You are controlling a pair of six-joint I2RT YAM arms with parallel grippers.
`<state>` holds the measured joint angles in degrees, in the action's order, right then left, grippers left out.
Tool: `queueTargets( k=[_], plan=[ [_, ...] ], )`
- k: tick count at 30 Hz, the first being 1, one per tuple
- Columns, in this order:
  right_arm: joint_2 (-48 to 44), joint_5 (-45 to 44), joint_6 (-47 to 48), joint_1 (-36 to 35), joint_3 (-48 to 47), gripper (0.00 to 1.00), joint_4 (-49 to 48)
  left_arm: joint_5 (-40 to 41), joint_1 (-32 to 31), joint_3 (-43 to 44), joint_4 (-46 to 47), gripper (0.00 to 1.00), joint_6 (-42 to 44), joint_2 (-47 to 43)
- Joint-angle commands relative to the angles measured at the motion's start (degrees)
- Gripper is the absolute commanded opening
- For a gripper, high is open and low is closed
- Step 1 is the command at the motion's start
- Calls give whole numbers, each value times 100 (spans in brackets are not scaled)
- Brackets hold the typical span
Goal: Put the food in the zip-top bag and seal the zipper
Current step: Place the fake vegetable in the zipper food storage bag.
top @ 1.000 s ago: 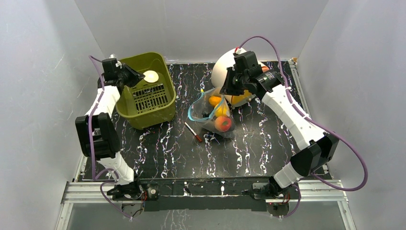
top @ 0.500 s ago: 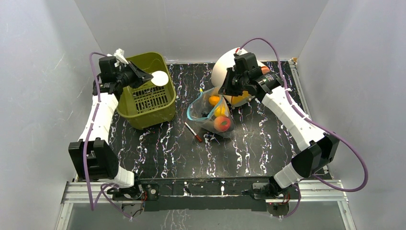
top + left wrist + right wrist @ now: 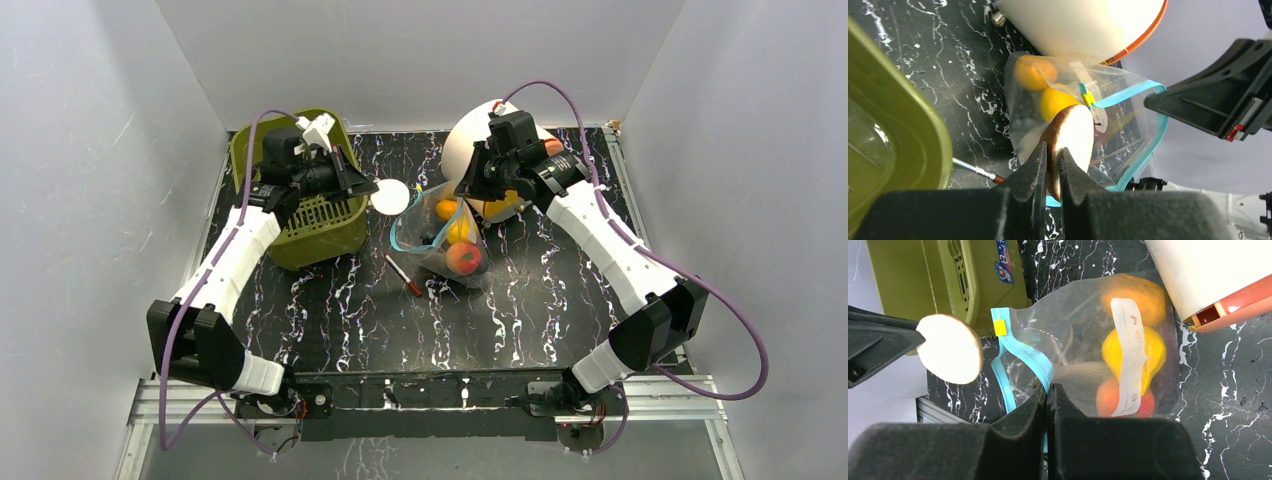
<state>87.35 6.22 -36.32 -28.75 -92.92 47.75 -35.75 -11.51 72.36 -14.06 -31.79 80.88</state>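
Filling the bag (image 3: 447,240): pinching the white piece (image 3: 1075,130) in the left gripper (image 3: 1053,155) beside the mouth, holding the zipper (image 3: 1020,352) clamped in the right gripper (image 3: 1047,388), needing a drop inside next.

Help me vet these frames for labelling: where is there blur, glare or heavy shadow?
Top external view: evenly lit, sharp, soft shadows only. Left wrist view: the left claw is dark foreground blur, the green basket rim soft; the white food piece it grips is bright, the zip-top bag hazy. Right wrist view: the right claw is a black blur; the bag's film shows pale sheen.
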Motion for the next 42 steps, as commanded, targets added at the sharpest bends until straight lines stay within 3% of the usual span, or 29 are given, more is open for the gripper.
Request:
queueTargets(
  k=[1, 13, 26, 29, 34, 42],
  plan=[
    [-210, 20, -60, 10, -50, 0, -406, -189, -347, 44, 250, 0, 307, -165],
    [-249, 63, 17, 10, -28, 0, -468, 200, -1042, -29, 118, 0, 955, 120],
    [-298, 143, 15, 11, 7, 0, -459, 394, -1602, -241, 981, 0, 699, 488],
    [-298, 138, 2, 10, -10, 0, -463, 426, -1689, -231, 1041, 11, 692, 558],
    [-315, 115, 33, 10, -7, 0, -450, 705, -1719, -72, 662, 43, 896, 515],
    [-291, 116, 73, 10, 11, 0, -470, 1523, -1714, 488, 8, 53, 1026, 417]
  ],
)
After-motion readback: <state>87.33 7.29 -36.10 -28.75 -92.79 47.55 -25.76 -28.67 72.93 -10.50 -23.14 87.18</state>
